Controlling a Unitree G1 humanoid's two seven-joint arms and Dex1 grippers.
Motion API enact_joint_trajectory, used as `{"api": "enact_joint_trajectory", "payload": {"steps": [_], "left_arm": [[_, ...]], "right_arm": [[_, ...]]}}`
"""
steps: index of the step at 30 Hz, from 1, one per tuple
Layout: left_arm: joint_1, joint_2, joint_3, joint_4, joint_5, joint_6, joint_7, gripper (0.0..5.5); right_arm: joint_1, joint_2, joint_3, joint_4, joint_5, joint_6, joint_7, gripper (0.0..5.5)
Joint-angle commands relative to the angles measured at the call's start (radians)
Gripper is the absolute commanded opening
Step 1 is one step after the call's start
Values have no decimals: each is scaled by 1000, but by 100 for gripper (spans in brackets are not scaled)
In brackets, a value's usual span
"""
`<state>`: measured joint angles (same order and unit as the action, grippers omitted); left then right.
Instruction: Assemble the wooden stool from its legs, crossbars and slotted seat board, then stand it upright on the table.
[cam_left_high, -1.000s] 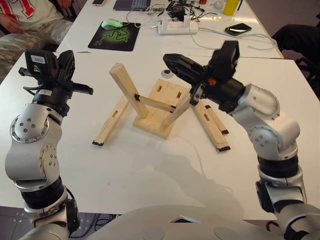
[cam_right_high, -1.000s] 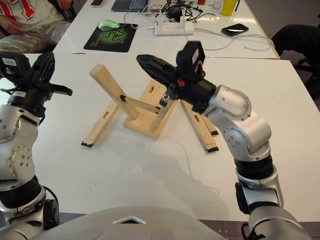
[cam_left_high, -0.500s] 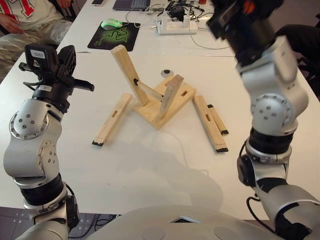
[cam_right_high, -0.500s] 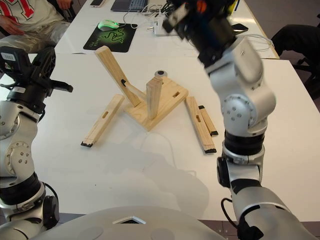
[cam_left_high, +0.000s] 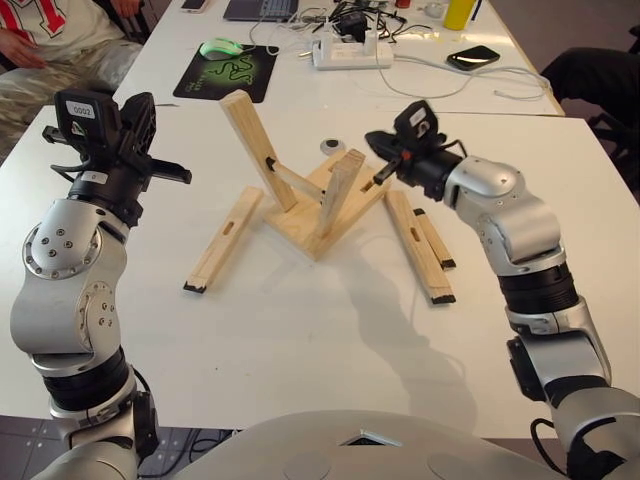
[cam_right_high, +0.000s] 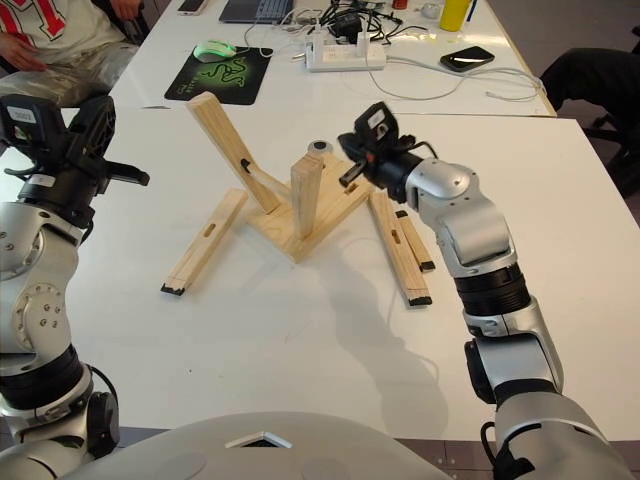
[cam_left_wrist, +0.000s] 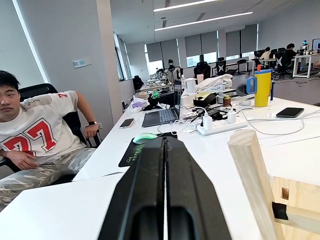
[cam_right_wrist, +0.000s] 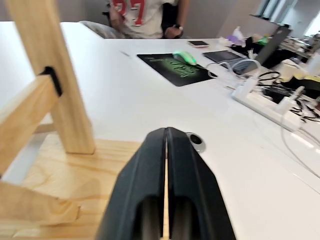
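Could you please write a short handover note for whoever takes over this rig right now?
Left gripper: shut, empty, raised left of the parts.
Right gripper: shut, empty, at the seat board's far corner.
Seat board lies flat. A tilted leg and a second leg stand in it, joined by a crossbar.
Loose leg lies left of it; longer leg and shorter piece lie to its right.
Left: fit these, then stand the stool upright.

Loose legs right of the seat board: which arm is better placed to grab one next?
Right, probably. The right gripper hovers by the seat board, just beyond the loose legs; the left gripper is raised far off, across the board. Both are shut.
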<state>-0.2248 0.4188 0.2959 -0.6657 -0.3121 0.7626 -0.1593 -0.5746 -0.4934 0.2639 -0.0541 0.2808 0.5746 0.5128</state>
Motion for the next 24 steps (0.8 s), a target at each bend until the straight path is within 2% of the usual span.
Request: {"api": "enact_joint_trajectory", "payload": {"steps": [1, 8, 12, 19, 24], "left_arm": [[10, -1, -6, 0, 6, 3, 7, 0], [13, -21, -18, 9, 7, -4, 18, 0], [61, -42, -21, 41, 9, -30, 14, 0], [93, -46, -18, 57, 16, -63, 16, 0], [91, -39, -25, 62, 22, -71, 11, 0]], "right_arm": [[-1, -7, 87, 48, -71, 11, 85, 4], [8, 63, 266, 214, -232, -121, 188, 4], [29, 11, 330, 222, -305, -208, 295, 4], [9, -161, 313, 334, -375, -391, 520, 4], [-29, -188, 243, 457, -384, -499, 535, 4]]}}
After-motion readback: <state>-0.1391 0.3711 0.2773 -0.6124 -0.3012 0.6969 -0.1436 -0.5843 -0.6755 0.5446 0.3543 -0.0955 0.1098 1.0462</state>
